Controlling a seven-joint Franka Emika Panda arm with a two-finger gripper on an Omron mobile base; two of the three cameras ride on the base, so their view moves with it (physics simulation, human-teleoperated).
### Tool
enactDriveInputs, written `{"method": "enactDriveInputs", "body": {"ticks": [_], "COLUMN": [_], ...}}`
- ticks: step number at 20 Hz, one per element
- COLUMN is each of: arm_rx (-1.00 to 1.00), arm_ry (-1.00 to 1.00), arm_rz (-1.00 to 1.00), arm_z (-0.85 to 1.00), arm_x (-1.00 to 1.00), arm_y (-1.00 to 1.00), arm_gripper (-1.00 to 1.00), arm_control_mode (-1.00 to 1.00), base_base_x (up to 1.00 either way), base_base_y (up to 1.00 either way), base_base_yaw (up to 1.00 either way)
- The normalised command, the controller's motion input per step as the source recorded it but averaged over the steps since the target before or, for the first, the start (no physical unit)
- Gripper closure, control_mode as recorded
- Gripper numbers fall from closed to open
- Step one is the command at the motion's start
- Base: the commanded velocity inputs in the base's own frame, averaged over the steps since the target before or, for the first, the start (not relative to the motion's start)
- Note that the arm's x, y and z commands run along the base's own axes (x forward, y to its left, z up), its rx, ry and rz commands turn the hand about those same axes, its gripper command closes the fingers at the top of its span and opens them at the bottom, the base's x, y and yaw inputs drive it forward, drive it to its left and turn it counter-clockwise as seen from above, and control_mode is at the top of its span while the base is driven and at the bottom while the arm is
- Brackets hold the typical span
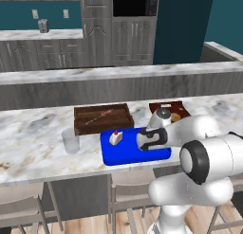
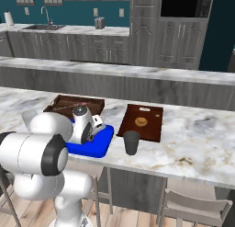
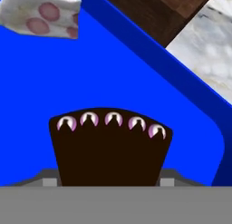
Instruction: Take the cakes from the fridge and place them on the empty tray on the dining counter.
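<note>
Look first at the chocolate cake point(image 3: 108, 148): in the hand view you see the dark wedge with its row of pale dollops right at the fingers, low over the floor of the blue tray point(image 3: 136, 82). Whether the gripper point(image 1: 142, 140) clamps it or has let go, you cannot tell, since the wedge hides the fingertips. The white cake point(image 1: 115, 138) sits on the tray's left part, well apart from the wedge, with its red top showing in the left base view. The tray rests on the near edge of the dining counter point(image 1: 33, 138).

Just beyond the tray you have the dark wooden tray point(image 1: 102, 118), touching or nearly touching its far rim, with a thin reddish stick lying inside. To the right lies the reddish-brown board point(image 2: 141, 122) carrying a round cookie point(image 2: 141, 122). A dark cup point(image 2: 131, 142) stands near that board's front edge, and a clear glass point(image 1: 70, 140) stands left of the blue tray.
</note>
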Motion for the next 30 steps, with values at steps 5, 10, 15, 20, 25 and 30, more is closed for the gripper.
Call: {"method": "enactDriveInputs", "body": {"ticks": [5,10,15,20,25,30], "arm_rx": [0.0,0.0,0.0,0.0,0.02,0.09], "arm_ry": [0.01,0.04,0.01,-0.11,-0.3,-0.44], "arm_rz": [0.0,0.0,0.0,0.0,0.0,0.0], "arm_z": [0.0,0.19,0.79,1.0,0.86,0.42], "arm_x": [0.08,-0.02,-0.32,-0.76,-0.99,-1.0], "arm_y": [0.0,0.0,0.0,-0.14,-0.68,-0.91], "arm_gripper": [-1.0,-1.0,-1.0,-1.0,-1.0,-1.0], "arm_control_mode": [-1.0,-1.0,-1.0,-1.0,-1.0,-1.0], "base_base_x": [0.0,0.0,0.0,0.0,0.0,0.0], "base_base_y": [0.0,0.0,0.0,0.0,0.0,0.0], "base_base_yaw": [0.0,0.0,0.0,0.0,0.0,0.0]}}
